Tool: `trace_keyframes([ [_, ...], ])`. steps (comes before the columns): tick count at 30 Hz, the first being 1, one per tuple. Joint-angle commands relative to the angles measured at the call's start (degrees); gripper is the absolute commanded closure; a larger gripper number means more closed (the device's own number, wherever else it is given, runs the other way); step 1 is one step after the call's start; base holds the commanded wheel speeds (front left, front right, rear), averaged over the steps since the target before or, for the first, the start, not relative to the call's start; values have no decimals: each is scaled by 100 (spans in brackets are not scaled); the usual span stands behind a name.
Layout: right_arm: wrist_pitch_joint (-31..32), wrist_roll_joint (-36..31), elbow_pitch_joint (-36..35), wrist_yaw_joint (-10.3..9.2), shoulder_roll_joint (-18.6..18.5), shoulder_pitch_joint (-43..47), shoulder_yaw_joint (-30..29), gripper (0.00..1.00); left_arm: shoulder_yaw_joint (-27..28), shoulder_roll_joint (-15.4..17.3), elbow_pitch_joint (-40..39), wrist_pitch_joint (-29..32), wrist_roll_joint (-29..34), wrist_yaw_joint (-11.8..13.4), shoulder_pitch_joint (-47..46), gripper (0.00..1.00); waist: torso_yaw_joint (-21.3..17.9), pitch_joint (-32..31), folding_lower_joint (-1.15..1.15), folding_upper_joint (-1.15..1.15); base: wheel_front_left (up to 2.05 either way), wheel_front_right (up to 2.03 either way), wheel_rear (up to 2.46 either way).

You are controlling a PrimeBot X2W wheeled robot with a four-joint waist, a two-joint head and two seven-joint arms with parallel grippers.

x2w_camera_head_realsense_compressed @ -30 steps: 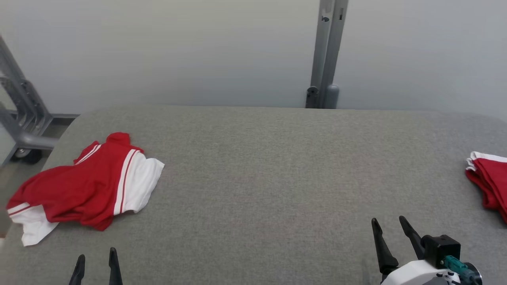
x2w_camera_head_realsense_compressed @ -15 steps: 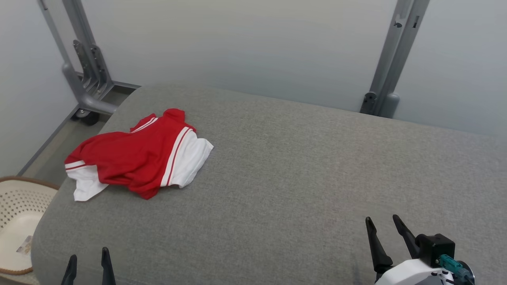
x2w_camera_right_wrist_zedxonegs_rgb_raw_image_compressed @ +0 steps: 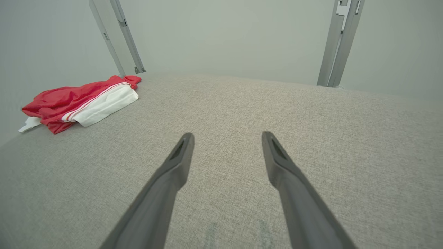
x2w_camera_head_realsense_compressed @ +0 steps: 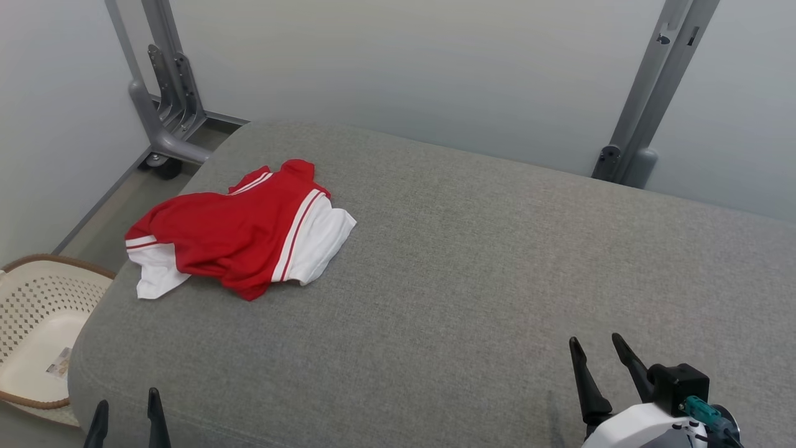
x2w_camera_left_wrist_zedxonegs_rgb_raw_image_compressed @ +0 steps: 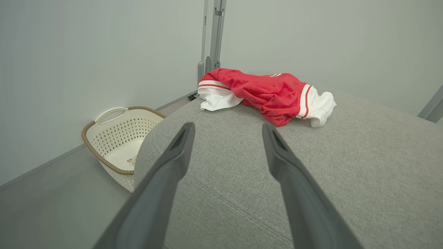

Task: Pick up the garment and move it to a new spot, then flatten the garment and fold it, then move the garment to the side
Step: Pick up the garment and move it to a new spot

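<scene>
Red-white garment crumpled, upper left of frame, on grey table. Left gripper (lower left) and right gripper both spread wide, empty.

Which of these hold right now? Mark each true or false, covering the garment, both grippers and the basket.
1. The garment lies crumpled on the grey cushion. True.
2. The left gripper is shut on the garment. False: it is open, short of the garment, holding nothing.
3. The right gripper is open and empty. True.
4. The basket sits on the cushion. False: it stands on the floor beside it.
5. The garment is blue. False: it is red and white.
</scene>
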Motion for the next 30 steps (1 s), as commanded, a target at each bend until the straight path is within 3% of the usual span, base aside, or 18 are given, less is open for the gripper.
trace_keyframes([
  [1, -17, -20, 20, -9, -18, -66, -6, 0, -4, 84, 24, -3, -2, -24, -160, 0, -99, 75, 0, 0, 0, 0, 0],
  [10, 152, -273, -178, -9, -27, -217, -28, 0, -62, 540, 605, 277, -188, -25, -1120, 0, -562, 521, 0, 0, 0, 0, 0],
  [19, 505, -411, -777, -10, -304, -760, 135, 0, 78, 765, 1409, 1782, -1079, -16, -2968, 0, -1329, 1683, 0, 0, 0, 0, 0],
  [25, 638, -405, -1186, -10, -435, -1075, 202, 0, 118, 1204, 1697, 2674, -1520, -14, -3915, 0, -1794, 2429, 0, 0, 0, 0, 0],
  [30, 621, -358, -1390, -9, -406, -1250, 333, 0, 339, 1572, 1838, 3397, -1705, 281, -4376, 0, -2158, 2870, 0, 0, 0, 0, 0],
])
